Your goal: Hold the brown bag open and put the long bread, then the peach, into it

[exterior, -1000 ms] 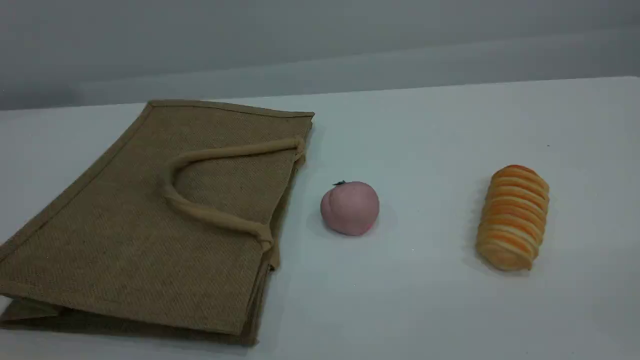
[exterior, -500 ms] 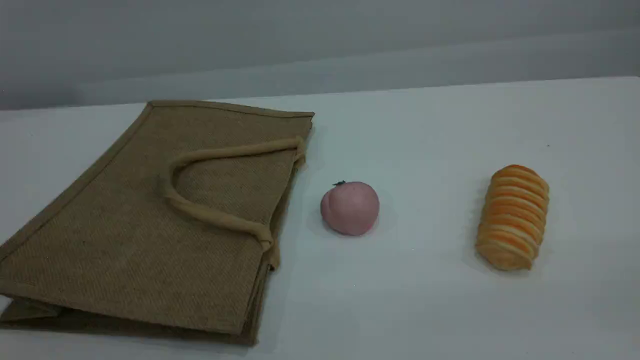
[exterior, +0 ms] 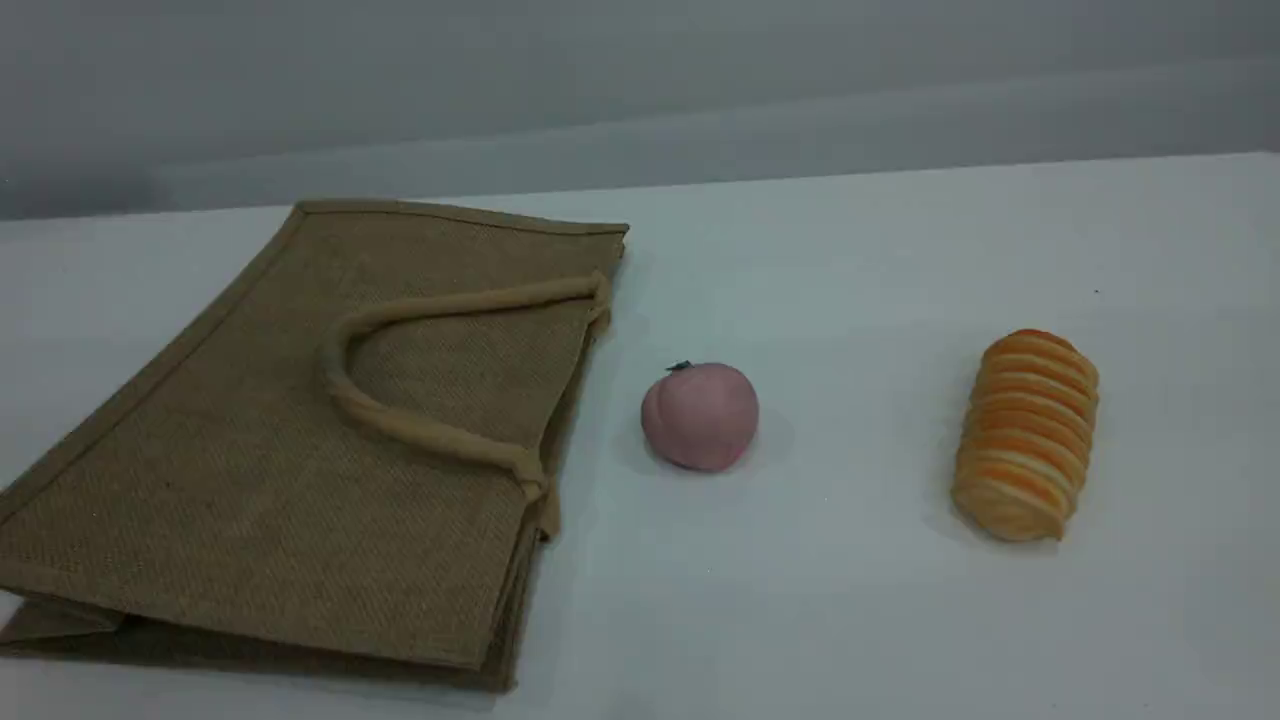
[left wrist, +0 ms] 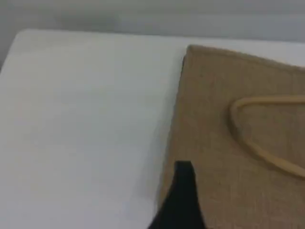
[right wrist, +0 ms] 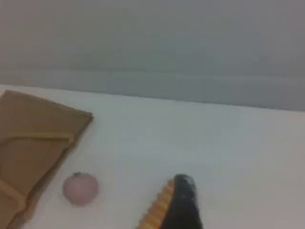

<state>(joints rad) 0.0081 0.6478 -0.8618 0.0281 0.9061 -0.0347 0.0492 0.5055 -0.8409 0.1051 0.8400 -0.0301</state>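
Nothing moved, long bread [exterior: 1027, 436] beside right gripper [right wrist: 184, 198]

The brown bag [exterior: 300, 430] lies flat over the left side of the counter [exterior: 880, 250], down to the near edge. The peach [exterior: 700, 417] sits just beside its handle end, leaving you a narrow gap. Between the peach and the long bread [exterior: 1027, 437] a wide lane is bare, as is the far edge right of the bag.

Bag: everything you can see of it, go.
The bag lies flat and closed at the left of the table: tan woven jute, bound edges, gusset folded in along the near edge. A lighter beige loop handle rests on its top face. Its mouth faces the peach, with a gap between them.
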